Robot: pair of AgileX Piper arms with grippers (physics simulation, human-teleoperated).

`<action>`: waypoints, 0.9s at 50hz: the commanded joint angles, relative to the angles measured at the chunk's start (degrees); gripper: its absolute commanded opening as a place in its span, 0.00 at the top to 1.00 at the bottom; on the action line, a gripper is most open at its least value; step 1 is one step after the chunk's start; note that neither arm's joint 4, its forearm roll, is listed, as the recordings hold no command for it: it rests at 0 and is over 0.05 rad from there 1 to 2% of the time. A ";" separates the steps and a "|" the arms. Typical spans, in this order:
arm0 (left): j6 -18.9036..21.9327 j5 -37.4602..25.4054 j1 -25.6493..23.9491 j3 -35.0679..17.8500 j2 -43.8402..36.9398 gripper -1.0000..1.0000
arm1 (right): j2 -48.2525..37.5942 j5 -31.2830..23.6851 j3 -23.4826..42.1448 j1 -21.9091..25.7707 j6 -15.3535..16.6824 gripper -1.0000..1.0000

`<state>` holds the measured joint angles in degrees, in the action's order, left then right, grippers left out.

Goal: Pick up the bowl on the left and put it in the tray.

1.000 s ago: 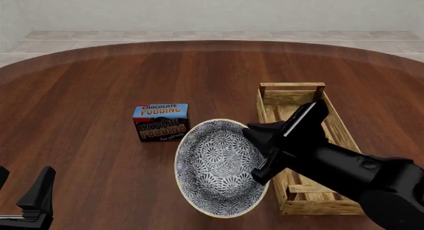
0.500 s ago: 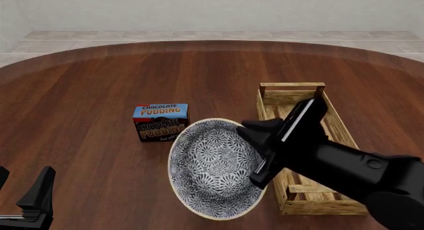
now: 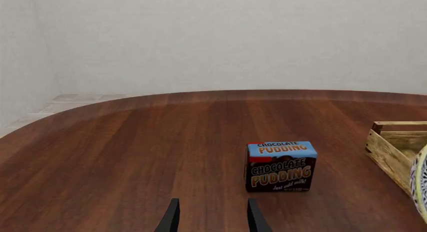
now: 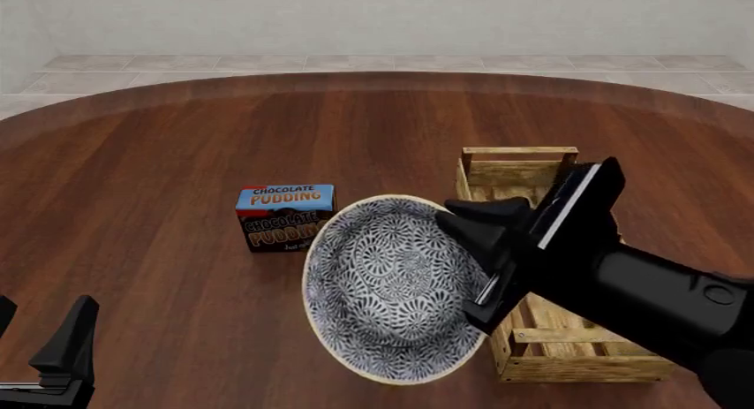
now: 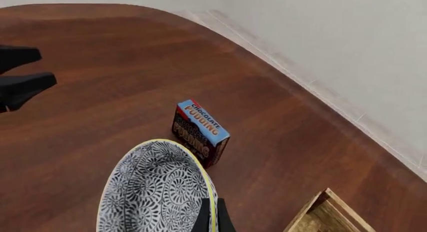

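Note:
The bowl (image 4: pixel 389 290), blue-grey floral inside with a cream rim, hangs tilted above the table, its inside facing the front camera. My right gripper (image 4: pixel 474 254) is shut on its right rim, just left of the tray (image 4: pixel 518 158), a light-wood slatted crate. The right wrist view shows the bowl (image 5: pixel 157 192) with my right gripper (image 5: pixel 212 215) pinching its rim and a tray corner (image 5: pixel 327 212) close by. My left gripper (image 4: pixel 41 334) stands open and empty at the near left; in its own view the gripper (image 3: pixel 212 219) points toward the pudding box, with the bowl's edge (image 3: pixel 420 184) and the tray (image 3: pixel 393 147) off to one side.
A chocolate pudding box (image 4: pixel 285 216) stands on the table just left of and behind the bowl; it also shows as the pudding box (image 3: pixel 280 166) and the pudding box (image 5: pixel 200 132). My right arm's black body covers much of the tray's near half. The left gripper (image 5: pixel 20 84) appears in the right wrist view.
My right gripper has risen and shifted right toward the tray, carrying the bowl with it. The bowl now overlaps the pudding box's lower right corner. My left arm has stayed still.

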<state>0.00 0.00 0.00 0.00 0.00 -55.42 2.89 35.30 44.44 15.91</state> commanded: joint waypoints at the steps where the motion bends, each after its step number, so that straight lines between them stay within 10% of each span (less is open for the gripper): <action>1: 0.00 0.00 0.00 0.00 0.00 0.00 | 2.74 -0.34 -0.17 -1.16 -0.35 1.00; 45: 0.00 0.00 0.00 0.00 0.00 0.00 | 10.14 -3.29 0.81 -5.44 -7.25 1.00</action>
<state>0.00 0.00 0.00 0.00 0.00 -46.78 -0.18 35.68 40.11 10.57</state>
